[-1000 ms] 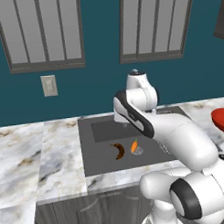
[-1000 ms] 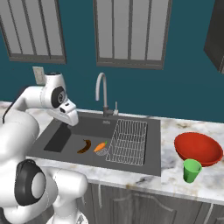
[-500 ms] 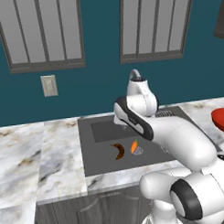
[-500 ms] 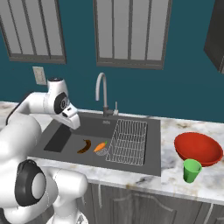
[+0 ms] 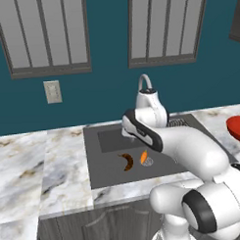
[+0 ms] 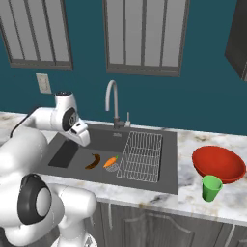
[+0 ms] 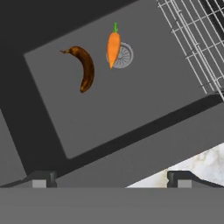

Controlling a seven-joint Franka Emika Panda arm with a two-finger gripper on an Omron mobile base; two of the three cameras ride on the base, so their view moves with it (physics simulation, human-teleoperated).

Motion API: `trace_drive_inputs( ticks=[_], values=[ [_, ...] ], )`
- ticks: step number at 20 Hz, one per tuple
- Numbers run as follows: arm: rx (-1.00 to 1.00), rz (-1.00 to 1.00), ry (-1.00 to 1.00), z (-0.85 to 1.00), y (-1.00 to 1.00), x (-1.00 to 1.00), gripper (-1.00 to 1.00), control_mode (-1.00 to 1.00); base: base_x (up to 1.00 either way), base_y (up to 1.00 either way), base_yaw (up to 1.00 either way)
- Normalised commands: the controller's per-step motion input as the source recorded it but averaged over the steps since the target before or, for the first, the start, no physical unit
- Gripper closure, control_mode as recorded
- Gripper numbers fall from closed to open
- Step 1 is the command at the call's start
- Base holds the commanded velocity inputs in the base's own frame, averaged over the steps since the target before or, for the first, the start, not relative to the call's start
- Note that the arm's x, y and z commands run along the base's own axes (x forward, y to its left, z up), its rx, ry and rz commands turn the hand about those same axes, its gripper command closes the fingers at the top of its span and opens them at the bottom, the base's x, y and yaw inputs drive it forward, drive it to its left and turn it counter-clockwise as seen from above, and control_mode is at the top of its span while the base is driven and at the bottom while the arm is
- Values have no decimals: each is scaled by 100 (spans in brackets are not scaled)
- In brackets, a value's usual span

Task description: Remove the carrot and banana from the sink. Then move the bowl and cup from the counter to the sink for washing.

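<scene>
Carrot, tiny, bright orange and green-topped, lay on the round drain of the dark grey sink, at twelve o'clock from the released, empty fingers. Just beside it at nine o'clock lay the curved dark brown banana. Red bowl and green cup sat on the marble desk.
</scene>
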Motion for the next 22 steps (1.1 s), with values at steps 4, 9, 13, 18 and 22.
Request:
trace_drive_inputs(
  ticks=[4,9,13,18,22],
  values=[
    [0,0,0,-21,0,10,-100,-100,0,0,0],
    [0,0,0,-22,0,11,-100,-100,0,0,0],
    [0,0,0,-23,0,11,-100,-100,0,0,0],
    [0,0,0,-23,0,11,-100,-100,0,0,0],
    [0,0,0,-22,0,11,-100,-100,0,0,0]
  ],
)
